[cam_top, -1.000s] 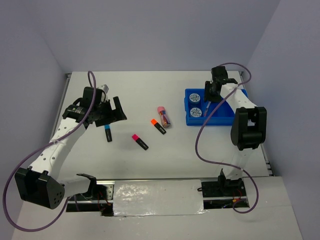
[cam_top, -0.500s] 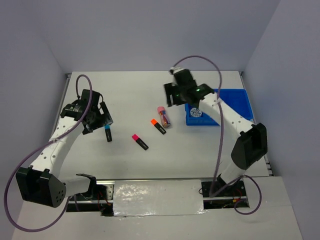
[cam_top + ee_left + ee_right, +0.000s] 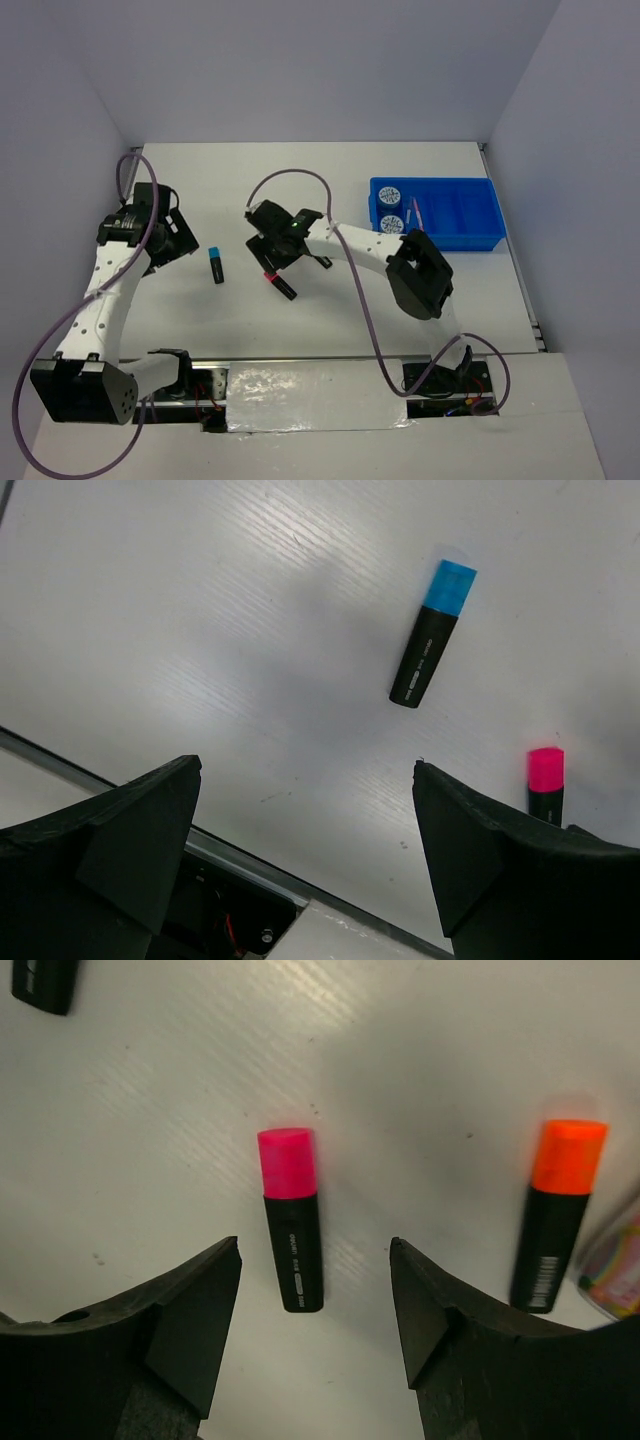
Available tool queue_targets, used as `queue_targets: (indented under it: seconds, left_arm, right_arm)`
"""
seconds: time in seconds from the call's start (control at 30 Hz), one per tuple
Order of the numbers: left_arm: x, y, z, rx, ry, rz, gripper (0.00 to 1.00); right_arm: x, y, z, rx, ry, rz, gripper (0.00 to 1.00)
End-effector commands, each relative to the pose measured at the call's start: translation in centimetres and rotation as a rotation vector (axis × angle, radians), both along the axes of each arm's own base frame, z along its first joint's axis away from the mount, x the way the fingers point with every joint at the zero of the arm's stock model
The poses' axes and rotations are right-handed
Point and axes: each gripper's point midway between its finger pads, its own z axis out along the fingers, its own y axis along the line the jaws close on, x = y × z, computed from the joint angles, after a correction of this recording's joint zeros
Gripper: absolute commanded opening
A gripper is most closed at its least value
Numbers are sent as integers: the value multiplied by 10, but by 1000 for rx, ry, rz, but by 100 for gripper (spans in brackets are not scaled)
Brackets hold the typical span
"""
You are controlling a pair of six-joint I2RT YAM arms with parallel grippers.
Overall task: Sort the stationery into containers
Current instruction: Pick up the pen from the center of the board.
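Note:
My right gripper (image 3: pixel 270 250) is open and hovers just over the pink-capped black highlighter (image 3: pixel 281 284). In the right wrist view the highlighter (image 3: pixel 293 1220) lies between and ahead of the gripper's (image 3: pixel 314 1250) spread jaws. An orange-capped highlighter (image 3: pixel 558 1215) lies to its right. The blue-capped highlighter (image 3: pixel 215 266) lies on the table right of my open, empty left gripper (image 3: pixel 178 245), and it shows in the left wrist view (image 3: pixel 432 635). The blue tray (image 3: pixel 470 238) at the far right holds two tape rolls (image 3: pixel 390 195) and a pink pen (image 3: pixel 413 215).
The end of a pink patterned tube (image 3: pixel 615 1270) shows at the right edge of the right wrist view. My right arm (image 3: pixel 360 245) stretches across the table's middle. The table's front rail (image 3: pixel 250 865) runs along the table's front edge, well clear of my left gripper (image 3: pixel 306 770).
My right arm has swung from the blue tray leftward across the table to over the pink highlighter. My left gripper has drawn back to the left, away from the blue highlighter.

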Motion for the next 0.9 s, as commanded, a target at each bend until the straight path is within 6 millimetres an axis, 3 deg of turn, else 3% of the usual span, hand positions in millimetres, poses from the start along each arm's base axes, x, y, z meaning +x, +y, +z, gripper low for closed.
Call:
queue_targets:
  seconds: [0.0, 0.23, 0.37, 0.57, 0.63, 0.77, 0.8, 0.87]
  left_arm:
    - [-9, 6, 3, 16, -5, -31, 99]
    - [-12, 6, -4, -22, -20, -48, 99]
    - [-11, 3, -7, -38, -30, -61, 99]
    - [-4, -6, -8, -87, -67, -91, 99]
    - [-3, -8, -9, -97, -69, -95, 99]
    - [-3, -13, -12, -118, -73, -111, 99]
    - [-3, -13, -11, -118, -76, -112, 99]
    - [-3, -13, -7, -116, -91, -123, 99]
  right_arm:
    - [-13, 17, -3, -3, 19, 21, 69]
    - [-39, 17, -46, -45, 92, 82, 69]
    - [-36, 11, -71, -93, 89, 71, 66]
    - [-31, 11, -86, -121, 79, 65, 64]
    - [-34, 10, -95, -134, 98, 68, 52]
    - [-37, 7, -93, -123, 114, 59, 0]
    - [-34, 8, -85, -108, 98, 39, 0]
    - [-23, 7, -47, -20, 79, 3, 0]
